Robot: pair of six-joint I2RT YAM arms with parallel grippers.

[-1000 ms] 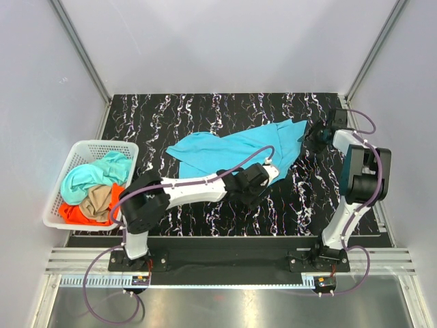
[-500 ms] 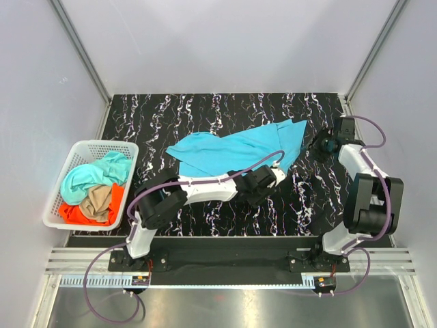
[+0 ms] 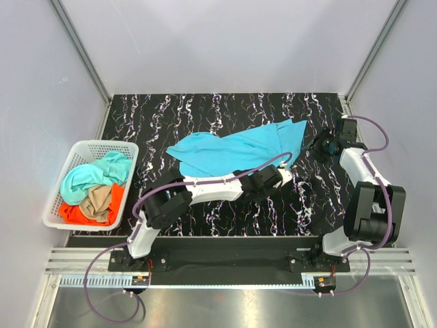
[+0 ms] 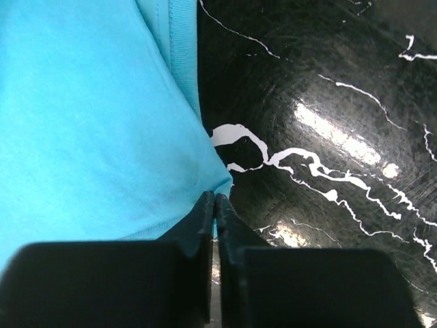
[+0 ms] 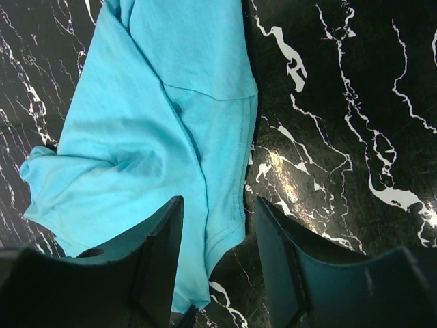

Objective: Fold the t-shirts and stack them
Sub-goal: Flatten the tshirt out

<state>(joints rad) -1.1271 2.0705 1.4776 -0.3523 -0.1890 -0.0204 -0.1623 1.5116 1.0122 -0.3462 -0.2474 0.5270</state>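
A bright cyan t-shirt (image 3: 232, 150) lies crumpled across the middle of the black marbled table, its right tip pointing to the far right. My left gripper (image 3: 270, 174) is at the shirt's near edge. In the left wrist view the shirt (image 4: 89, 116) fills the left side, and the left gripper (image 4: 216, 199) is shut on the corner of its hem, a sliver of cyan showing between the pads. My right gripper (image 3: 314, 143) hovers open by the shirt's right end. In the right wrist view the shirt (image 5: 150, 137) lies below the open right gripper (image 5: 218, 201), untouched.
A white lattice basket (image 3: 89, 145) at the table's left edge holds a mint-teal shirt (image 3: 89, 176), a tan one (image 3: 99, 198) and an orange-red one (image 3: 75, 213). Grey walls close the table in on three sides. The left forearm (image 3: 205, 188) stretches low across the near table.
My left gripper has gone from open to shut on the cyan shirt's near hem, and its arm has reached further right. My right arm has swung slightly nearer, with its gripper still open.
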